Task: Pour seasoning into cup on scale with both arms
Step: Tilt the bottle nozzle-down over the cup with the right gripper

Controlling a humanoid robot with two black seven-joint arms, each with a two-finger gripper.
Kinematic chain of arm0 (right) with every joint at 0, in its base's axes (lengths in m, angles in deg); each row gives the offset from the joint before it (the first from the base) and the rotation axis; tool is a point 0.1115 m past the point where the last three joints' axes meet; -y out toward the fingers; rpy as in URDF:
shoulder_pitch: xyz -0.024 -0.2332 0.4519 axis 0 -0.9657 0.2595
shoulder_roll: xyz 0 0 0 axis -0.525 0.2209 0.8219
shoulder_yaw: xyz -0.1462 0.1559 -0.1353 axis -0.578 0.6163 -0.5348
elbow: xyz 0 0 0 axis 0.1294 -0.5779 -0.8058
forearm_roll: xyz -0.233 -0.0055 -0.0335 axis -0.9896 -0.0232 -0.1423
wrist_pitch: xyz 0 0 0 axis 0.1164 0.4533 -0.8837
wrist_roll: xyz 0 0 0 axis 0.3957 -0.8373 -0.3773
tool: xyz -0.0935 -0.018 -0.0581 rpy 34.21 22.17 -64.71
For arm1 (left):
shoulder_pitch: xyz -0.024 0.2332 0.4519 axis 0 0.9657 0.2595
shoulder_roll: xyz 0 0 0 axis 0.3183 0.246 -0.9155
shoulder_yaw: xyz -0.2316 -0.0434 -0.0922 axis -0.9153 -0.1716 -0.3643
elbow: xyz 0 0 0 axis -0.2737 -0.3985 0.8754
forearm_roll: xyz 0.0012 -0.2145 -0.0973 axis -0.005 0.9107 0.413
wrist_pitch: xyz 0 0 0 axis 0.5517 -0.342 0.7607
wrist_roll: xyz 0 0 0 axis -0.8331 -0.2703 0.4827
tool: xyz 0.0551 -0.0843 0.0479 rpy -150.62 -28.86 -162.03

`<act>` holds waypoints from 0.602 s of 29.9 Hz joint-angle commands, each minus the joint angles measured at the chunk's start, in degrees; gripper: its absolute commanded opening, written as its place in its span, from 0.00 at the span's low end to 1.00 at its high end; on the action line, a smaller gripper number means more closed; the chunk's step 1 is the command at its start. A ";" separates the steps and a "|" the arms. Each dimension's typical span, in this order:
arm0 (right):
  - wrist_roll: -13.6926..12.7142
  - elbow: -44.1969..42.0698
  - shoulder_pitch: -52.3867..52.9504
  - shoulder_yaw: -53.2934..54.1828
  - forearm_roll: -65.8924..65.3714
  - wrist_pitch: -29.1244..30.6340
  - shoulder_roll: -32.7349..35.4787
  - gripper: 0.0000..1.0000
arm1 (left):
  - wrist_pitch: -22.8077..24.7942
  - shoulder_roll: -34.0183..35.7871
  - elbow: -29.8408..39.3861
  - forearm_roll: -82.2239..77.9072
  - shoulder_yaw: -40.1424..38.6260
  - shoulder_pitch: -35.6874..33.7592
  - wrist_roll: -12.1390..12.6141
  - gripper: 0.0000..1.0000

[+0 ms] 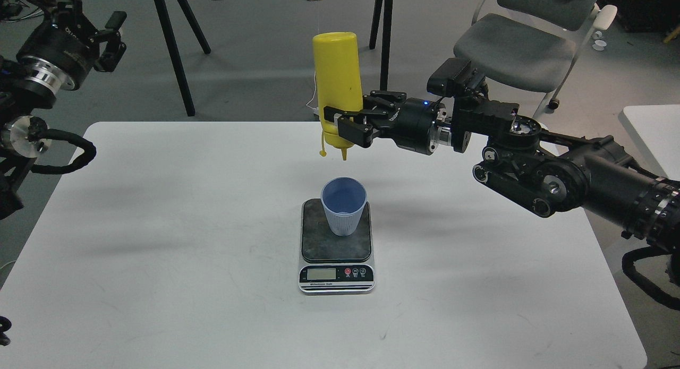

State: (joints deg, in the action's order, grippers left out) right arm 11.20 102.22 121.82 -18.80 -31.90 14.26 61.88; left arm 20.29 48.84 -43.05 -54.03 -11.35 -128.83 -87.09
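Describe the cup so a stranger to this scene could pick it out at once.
Start at the white rectangular table and find the small flat digital scale near its middle. The light blue ribbed plastic cup stands upright on the scale's dark platform. It is the only open container there, directly below the upside-down yellow squeeze bottle held in the right claw.

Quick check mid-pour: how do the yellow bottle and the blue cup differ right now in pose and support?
The yellow bottle is upside down with its nozzle pointing down; the blue cup stands upright, mouth open. The bottle is held in the air by the right gripper; the cup rests on the scale. The bottle looks taller and smooth, the cup shorter and ribbed. Both look like plastic.
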 commanded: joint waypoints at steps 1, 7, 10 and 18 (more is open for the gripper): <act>-0.02 -0.04 0.06 0.00 -0.92 -0.43 -0.07 0.23 | 0.03 -0.18 0.00 0.00 0.01 0.00 0.00 0.85; -0.02 0.13 -0.12 -0.09 -1.36 -0.43 -0.42 0.23 | 0.03 -0.18 0.00 0.00 0.01 0.00 0.00 0.85; -0.02 0.13 -0.20 -0.09 -0.57 0.27 -0.60 0.24 | 0.03 -0.09 0.00 0.00 0.09 0.00 0.00 0.85; -0.02 0.39 -1.17 -0.09 1.45 1.68 -1.04 0.24 | 0.03 -0.09 0.00 0.00 0.10 -0.09 0.00 0.85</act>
State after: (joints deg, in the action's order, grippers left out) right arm 11.18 102.52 121.00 -18.89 -31.28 15.80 60.87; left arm 20.32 48.75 -43.05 -54.03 -11.25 -128.95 -87.09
